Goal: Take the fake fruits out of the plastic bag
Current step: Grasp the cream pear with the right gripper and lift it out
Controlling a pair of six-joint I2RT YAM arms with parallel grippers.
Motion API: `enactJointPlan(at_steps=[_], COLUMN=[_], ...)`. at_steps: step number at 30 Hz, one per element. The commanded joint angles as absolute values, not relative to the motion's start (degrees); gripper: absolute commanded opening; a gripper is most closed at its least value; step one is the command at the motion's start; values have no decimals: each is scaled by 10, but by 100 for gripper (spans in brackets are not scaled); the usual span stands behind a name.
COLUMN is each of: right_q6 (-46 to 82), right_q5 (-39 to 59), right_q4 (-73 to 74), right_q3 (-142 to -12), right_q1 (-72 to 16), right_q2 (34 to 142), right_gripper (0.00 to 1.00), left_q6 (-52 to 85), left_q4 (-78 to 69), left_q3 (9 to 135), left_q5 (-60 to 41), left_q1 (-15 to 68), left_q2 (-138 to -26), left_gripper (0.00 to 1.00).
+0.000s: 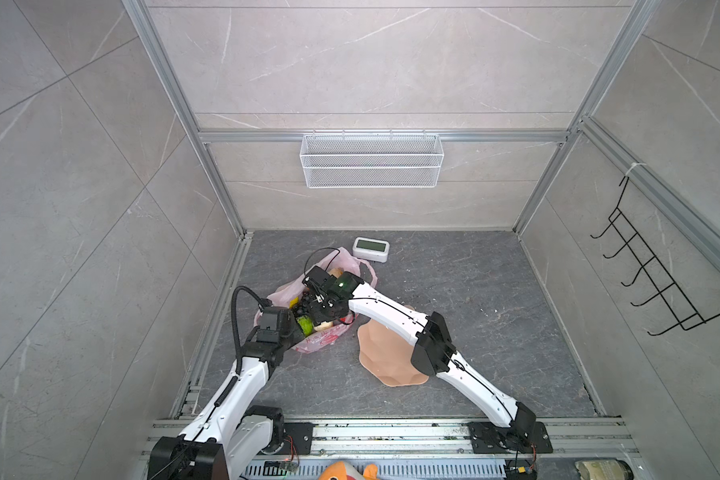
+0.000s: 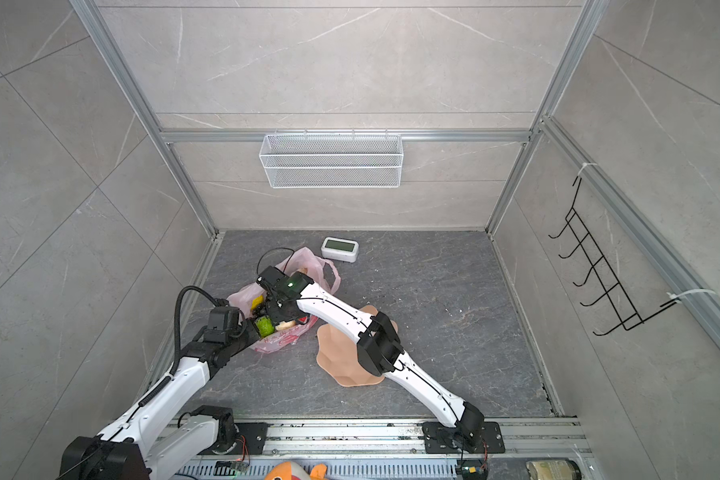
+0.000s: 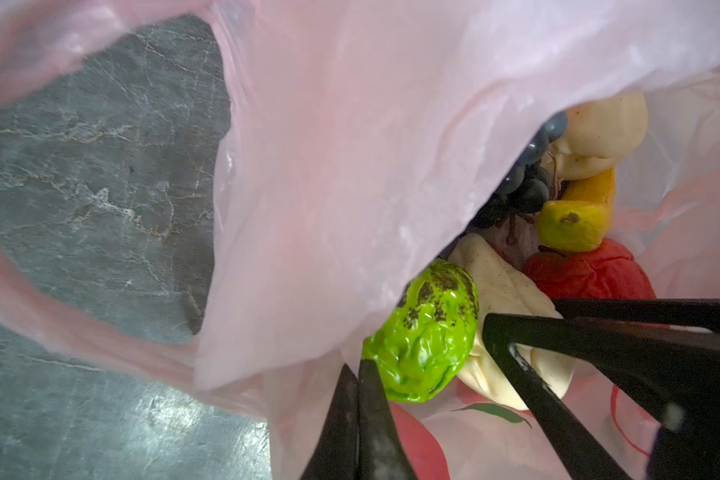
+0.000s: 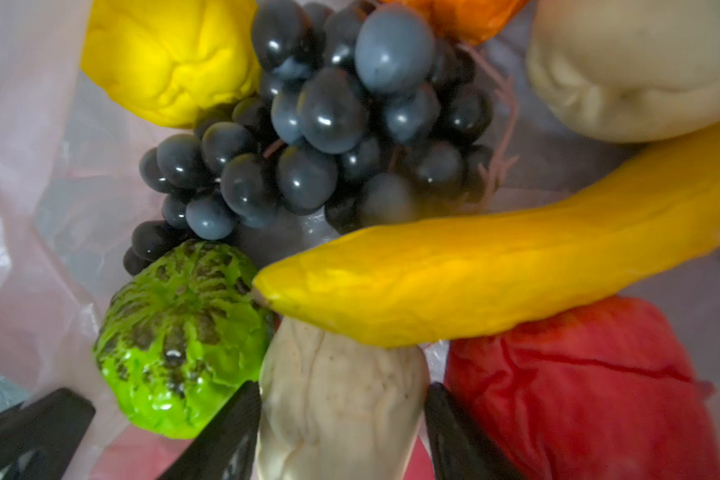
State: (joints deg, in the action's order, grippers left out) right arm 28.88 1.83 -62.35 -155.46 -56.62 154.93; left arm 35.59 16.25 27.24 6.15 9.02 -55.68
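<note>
"Beige lump, where did it lie?"
"Inside the plastic bag, lengthwise between the parted jaws of the right gripper, with the banana across its far end. Gripped or not, I couldn't tell."
"And the left gripper?"
"Pinched shut on the bag's rim, beside the green fruit."

Both top views look down from high at the front, facing the back wall, and take in the whole floor; they nearly match, offset slightly sideways. The 2 wrist views sit very near, looking into the bag: the left from its rim, the right deeper in, just over the green fruit, lump, grapes, banana and apple, which both show.
</note>
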Motion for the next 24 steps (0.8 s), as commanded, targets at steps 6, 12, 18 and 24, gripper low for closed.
enactJointPlan(at_steps=[6, 12, 18, 24], right_q6=[287, 294, 295, 293], right_q5=[47, 72, 70, 74], right_q4=[-632, -620, -621, -610], right_q3=[-1561, -1564, -1567, -1565], right_q1=[-569, -568, -567, -567], right_q2=[1584, 1587, 1597, 1580], right_gripper=[67, 72, 75, 66], left_q6=[352, 353, 354, 354], left_q4=[149, 149, 149, 149], left_q3=[272, 272, 270, 270], left_q5=[76, 77, 79, 78], left_q1=[93, 93, 93, 93], left_q2=[-552, -552, -547, -548], left_gripper=[0, 0, 0, 0])
